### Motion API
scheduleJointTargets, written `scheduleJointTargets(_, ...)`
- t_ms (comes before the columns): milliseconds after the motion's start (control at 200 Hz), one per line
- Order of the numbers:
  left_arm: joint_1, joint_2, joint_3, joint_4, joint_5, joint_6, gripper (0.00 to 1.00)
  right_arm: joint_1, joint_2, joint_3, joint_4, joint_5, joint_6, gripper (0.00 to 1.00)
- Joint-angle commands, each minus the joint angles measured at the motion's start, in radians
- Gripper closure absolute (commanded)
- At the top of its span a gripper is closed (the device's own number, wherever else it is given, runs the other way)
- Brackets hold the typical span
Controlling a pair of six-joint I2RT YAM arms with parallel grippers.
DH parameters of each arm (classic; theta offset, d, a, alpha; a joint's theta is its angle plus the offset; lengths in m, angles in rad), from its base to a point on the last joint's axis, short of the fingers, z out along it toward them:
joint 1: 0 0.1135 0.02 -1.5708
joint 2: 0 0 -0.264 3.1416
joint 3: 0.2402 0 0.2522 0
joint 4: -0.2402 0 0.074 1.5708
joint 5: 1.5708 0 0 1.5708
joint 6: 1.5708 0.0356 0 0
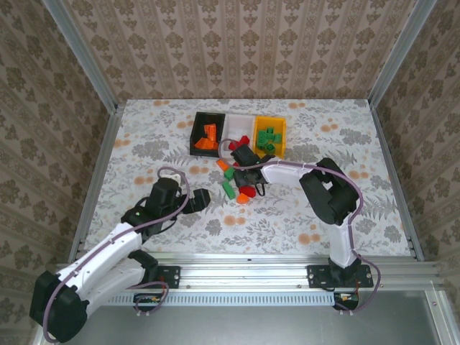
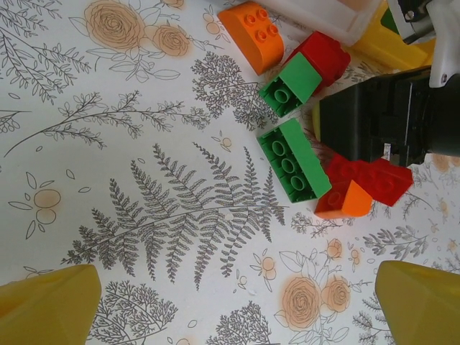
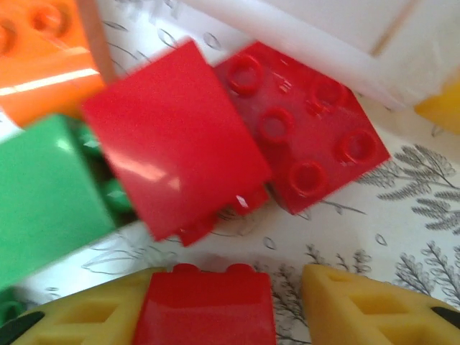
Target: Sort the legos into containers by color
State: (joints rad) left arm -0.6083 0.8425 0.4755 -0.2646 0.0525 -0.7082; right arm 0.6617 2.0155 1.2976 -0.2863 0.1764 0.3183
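Close in, the right end effector (image 3: 226,291) had its yellow fingers (image 3: 374,309) apart just above the tabletop (image 3: 402,237). A red brick (image 3: 205,309) sat between them. It lay against one finger, and a gap showed before the other, so it was not clamped. Just beyond the tips two more red pieces touched each other: a smooth red brick (image 3: 172,136), tilted, and a studded red brick (image 3: 305,144). A green brick (image 3: 43,201) sat beside the smooth one, with an orange brick (image 3: 43,57) past it. The wall of the white bin (image 3: 345,43) ran right behind the studded one.

From above, that end effector (image 1: 243,159) sat just in front of the white bin (image 1: 237,118). The white bin stood between the black bin (image 1: 195,133) and the yellow bin (image 1: 272,120), all three touching in a row at the far middle of the tabletop. Orange bricks (image 1: 210,135) lay in the black bin and green bricks (image 1: 267,138) in the yellow one. Loose bricks (image 1: 228,188) in green, red and orange lay scattered on its near side.

The left end effector (image 2: 237,305) hovered with its fingers (image 2: 50,305) wide apart over bare floral tabletop, near the loose pile. Beyond its tips lay a long green brick (image 2: 295,162), on its side. An orange wedge (image 2: 345,201) lay at its end, and the black right arm (image 2: 388,118) was close behind.
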Motion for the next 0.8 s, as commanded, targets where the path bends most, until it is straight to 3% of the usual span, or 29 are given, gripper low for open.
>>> scheduleJointTargets(0, -0.002, 0.018, -0.008, 0.007, -0.004, -0.007, 0.0, -0.004, 0.006, -0.023, -0.009, 0.005, 0.017, 0.55)
scheduleJointTargets(230, -0.004, 0.037, -0.011, 0.03, 0.003, -0.014, 0.0, 0.007, -0.083, -0.094, 0.037, 0.03, 0.046, 0.69)
scheduleJointTargets(535, -0.004, 0.055, -0.008, 0.044, -0.002, -0.016, 0.0, 0.011, -0.247, -0.105, 0.036, 0.049, 0.052, 0.7)
scheduleJointTargets(800, -0.004, 0.063, -0.005, 0.033, -0.012, -0.041, 0.0, -0.033, -0.096, 0.148, -0.005, 0.126, -0.052, 0.69)
